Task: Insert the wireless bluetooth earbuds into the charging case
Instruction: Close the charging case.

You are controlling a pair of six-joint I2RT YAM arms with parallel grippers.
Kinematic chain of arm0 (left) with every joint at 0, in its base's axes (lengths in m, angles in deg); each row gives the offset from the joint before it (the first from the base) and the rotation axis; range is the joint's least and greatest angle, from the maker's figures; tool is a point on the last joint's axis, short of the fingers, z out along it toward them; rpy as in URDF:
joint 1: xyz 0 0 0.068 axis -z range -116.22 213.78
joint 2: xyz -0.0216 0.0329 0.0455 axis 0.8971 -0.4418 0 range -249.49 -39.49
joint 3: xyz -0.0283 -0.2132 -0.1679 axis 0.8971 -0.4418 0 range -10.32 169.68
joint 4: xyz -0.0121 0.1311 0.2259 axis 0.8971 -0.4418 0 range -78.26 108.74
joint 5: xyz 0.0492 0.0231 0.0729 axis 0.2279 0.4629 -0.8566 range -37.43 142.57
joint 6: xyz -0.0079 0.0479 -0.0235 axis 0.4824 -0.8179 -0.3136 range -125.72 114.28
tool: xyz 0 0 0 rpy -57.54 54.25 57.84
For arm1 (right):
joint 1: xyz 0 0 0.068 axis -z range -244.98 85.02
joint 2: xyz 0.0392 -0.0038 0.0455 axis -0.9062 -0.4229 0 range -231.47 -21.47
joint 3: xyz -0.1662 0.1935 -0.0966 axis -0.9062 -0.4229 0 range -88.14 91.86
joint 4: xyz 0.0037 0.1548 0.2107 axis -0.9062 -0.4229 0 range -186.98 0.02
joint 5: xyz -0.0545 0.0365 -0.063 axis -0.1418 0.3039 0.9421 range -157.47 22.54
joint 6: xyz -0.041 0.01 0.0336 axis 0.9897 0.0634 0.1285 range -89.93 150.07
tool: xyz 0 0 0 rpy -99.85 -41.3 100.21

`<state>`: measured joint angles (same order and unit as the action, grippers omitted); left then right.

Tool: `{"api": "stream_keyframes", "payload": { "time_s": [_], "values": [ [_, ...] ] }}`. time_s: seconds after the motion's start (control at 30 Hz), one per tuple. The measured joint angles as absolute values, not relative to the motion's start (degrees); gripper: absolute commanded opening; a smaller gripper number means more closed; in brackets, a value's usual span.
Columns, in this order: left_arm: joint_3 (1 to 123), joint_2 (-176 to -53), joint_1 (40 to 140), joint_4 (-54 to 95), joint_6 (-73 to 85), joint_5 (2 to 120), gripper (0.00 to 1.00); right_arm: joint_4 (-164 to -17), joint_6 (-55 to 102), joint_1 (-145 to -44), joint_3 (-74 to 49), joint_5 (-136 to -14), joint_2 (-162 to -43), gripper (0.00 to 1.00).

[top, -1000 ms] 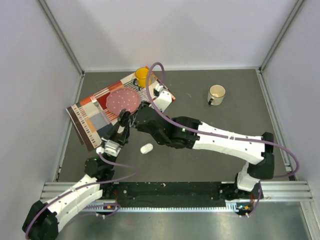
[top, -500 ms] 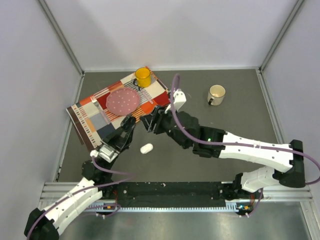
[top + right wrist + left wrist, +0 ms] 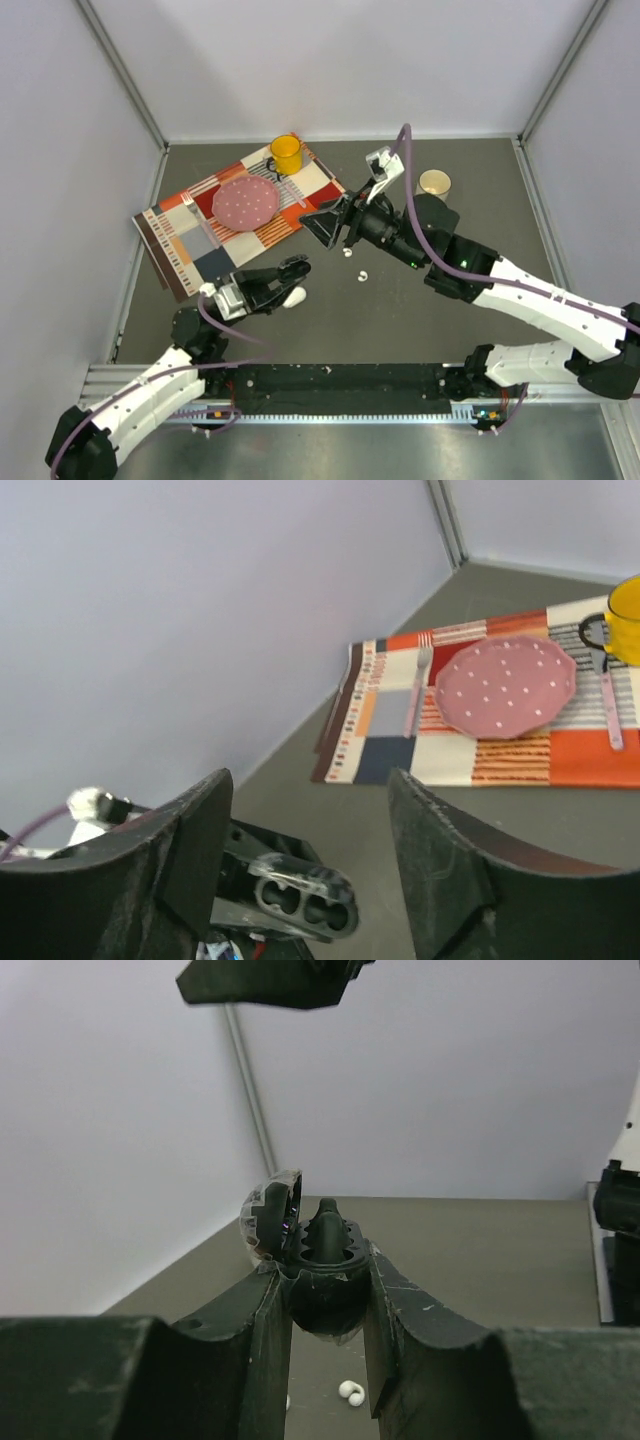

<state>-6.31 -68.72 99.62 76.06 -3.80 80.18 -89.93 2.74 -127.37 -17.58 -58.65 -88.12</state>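
Just right of the open black charging case (image 3: pixel 318 1295) clamped in our left gripper (image 3: pixel 290 272), two white earbuds (image 3: pixel 362 275) lie just beside our wide-spread right gripper (image 3: pixel 328 228), the nearer one.

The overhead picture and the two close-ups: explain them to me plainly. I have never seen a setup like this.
This is a robot with two arms bolted to the near edge of a grey table. The overhead picture comes from a fixed camera above. Each close-up comes from a camera on one wrist, so that arm's own dark fingers fill the bottom. The left gripper is shut on an open black charging case. The right gripper hangs open and empty nearby. On the table lie tiny white earbuds, a white oval case, a beige mug, and a patterned placemat bearing a pink plate, a yellow mug and a fork.
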Motion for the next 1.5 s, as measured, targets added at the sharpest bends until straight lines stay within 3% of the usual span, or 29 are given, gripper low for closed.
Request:
{"api": "stream_keyframes", "payload": {
  "time_s": [0.17,0.3,0.43,0.77,1.5],
  "values": [
    [-4.4,-71.8,99.5,78.7,1.9,82.1,0.0,-95.2,3.2,-124.4,-17.4,-61.4,-89.6,0.81],
    [-2.4,-73.2,99.4,79.8,5.6,82.8,0.0,-97.8,3.8,-123.8,-17.4,-62.4,-89.9,0.84],
    [-0.8,-74.6,99.4,80.4,7.8,83.1,0.0,-98.2,4.9,-123.5,-17.4,-65.4,-89.9,0.83],
    [-0.6,-76.2,99.4,80.9,10.3,81.7,0.0,-97.5,7.5,-123.4,-19.9,-70.4,-87.2,0.68],
    [1.9,-79.8,99.4,82.3,13.5,87.9,0.0,-99.5,5.5,-123.3,-19.3,-68.6,-92.7,0.69]
  ]
}}
